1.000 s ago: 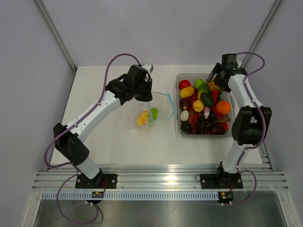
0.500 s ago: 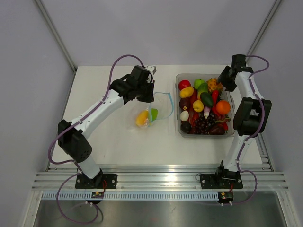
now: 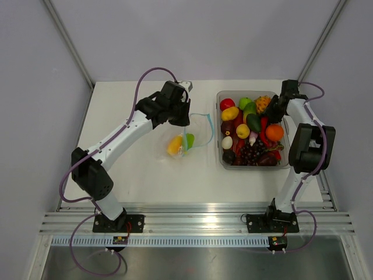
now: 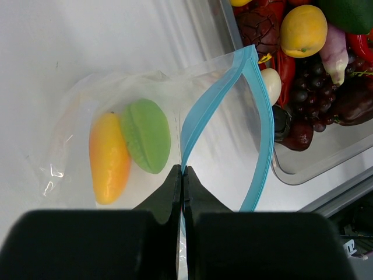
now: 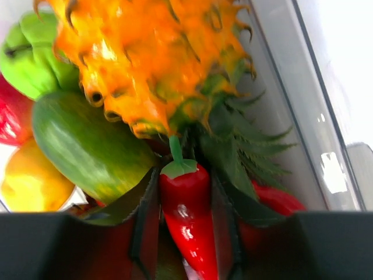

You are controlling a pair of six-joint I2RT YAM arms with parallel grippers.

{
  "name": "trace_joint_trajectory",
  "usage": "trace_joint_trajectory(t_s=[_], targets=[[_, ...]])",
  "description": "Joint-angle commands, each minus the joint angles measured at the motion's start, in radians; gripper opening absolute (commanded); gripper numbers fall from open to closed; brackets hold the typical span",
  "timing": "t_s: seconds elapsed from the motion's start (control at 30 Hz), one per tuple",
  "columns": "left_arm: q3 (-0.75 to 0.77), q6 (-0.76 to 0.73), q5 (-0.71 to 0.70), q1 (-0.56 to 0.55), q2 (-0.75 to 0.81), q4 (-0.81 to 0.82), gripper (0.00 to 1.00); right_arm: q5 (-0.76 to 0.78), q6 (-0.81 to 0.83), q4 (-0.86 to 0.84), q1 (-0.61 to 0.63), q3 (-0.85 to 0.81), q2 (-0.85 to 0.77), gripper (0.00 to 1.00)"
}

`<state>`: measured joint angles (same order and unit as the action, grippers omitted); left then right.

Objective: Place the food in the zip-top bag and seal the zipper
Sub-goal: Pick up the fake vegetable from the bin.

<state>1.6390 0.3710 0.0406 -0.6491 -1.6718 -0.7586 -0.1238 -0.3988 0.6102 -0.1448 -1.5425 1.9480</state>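
Right arm has swung off the far rim and dropped down into the pile since a second ago, and its jaws have come in a lot. What it's going for is a red chili pepper, lying in the clear tub with its green stem pointing away from the wrist, tucked under a spiky orange pineapple-looking thing and beside a green mango-ish fruit. Its long axis runs along the fingers, so the right gripper squeezes across the skinny width, which is what you want. Fingers sit tight on either side, but honestly the wrist view is so close that I can't tell if they're gripping or just about to. From there the zip-top bag lies off to the robot's left on the table, just beside the tub, mouth gaping toward it. A yellow-orange fruit and a green one already sit inside. Left gripper is pressed together on the zipper, pinching one lip so the mouth stands open.
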Motion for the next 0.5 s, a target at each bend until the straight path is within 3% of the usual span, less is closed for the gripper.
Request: trace_joint_trajectory(t_s=[0.0, 0.03, 0.17, 0.47], targets=[[-0.011, 0.0, 0.007, -0.004, 0.0, 0.041, 0.0, -0.014, -0.005, -0.053, 0.004, 0.035, -0.116, 0.25], [-0.014, 0.002, 0.007, -0.004, 0.003, 0.041, 0.0, -0.013, -0.008, -0.05, 0.004, 0.035, -0.145, 0.19], [-0.028, 0.002, 0.015, -0.004, 0.012, 0.056, 0.0, -0.014, -0.009, -0.023, 0.004, 0.03, -0.228, 0.13], [-0.028, 0.012, 0.044, -0.004, 0.014, 0.065, 0.0, -0.063, -0.054, -0.015, 0.023, 0.13, -0.526, 0.12]])
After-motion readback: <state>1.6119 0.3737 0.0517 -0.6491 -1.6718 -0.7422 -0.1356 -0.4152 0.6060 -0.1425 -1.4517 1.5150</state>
